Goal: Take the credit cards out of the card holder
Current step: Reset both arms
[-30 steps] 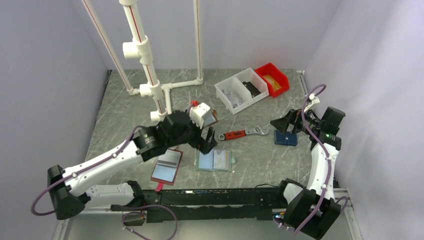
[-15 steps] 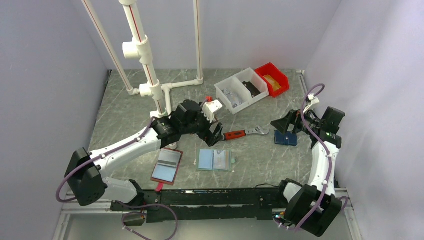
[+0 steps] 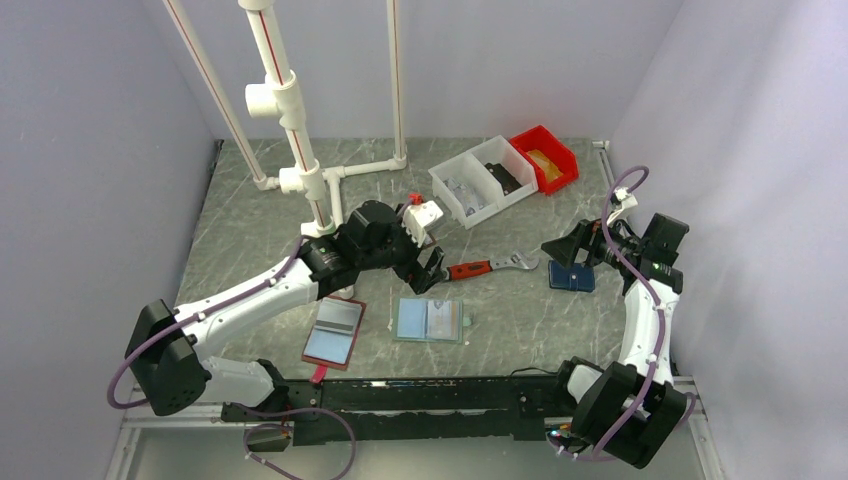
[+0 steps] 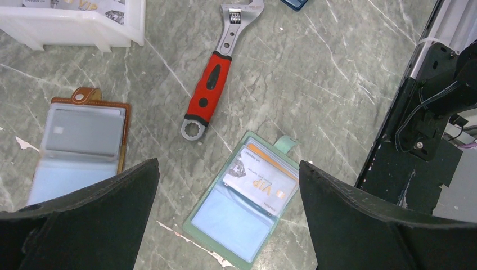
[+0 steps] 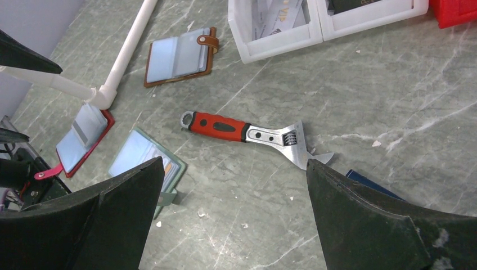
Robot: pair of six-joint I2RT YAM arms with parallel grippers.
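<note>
**Both grippers spread wide, card still pocketed in mint holder**

My left gripper hangs with its matte black, wedge-shaped fingers spread wide, gripping nothing and touching nothing. Framed between them on the table below lies the card holder. It is opened flat, a translucent mint-green border around glossy blue-grey pockets, with a small tab on one edge. One of the credit cards, pale with an orange stripe and "VIP" lettering, sits in a pocket of its right-hand panel.

Just beyond the holder lies a wrench with a red rubbery handle and a bright steel jaw. A brown-edged folder with a snap strap lies further left. A maroon-edged folder lies just left of the holder, all on the veined grey-green table.

My right gripper is also fully parted and empty, above the wrench's steel end, well apart from the holder.

A second ago my left arm was already close to where it is now; it has since shifted and dropped only slightly. The holder and right arm have not shifted.
</note>
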